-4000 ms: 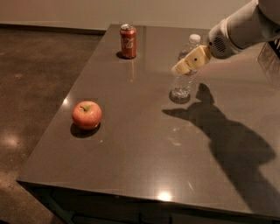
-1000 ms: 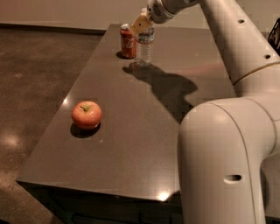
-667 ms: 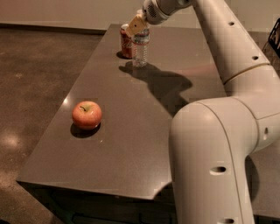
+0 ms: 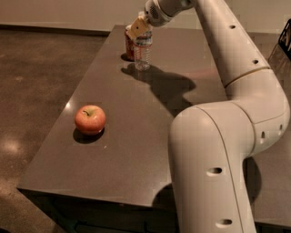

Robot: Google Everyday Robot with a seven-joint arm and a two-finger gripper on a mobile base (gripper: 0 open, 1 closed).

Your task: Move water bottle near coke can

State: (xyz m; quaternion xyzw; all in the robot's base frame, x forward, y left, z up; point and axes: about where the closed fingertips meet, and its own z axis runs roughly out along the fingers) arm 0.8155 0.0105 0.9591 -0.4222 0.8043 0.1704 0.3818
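Gripper at the top of the water bottle, hold unclear; bottle upright just beside the coke can, far-left corner.

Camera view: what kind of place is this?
Probably an indoor lab or office: dark table on polished concrete floor, plain wall behind. The gripper is at the water bottle, beside the coke can.

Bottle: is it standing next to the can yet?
Yes, the bottle stands upright right beside the can, with the tool at its top.
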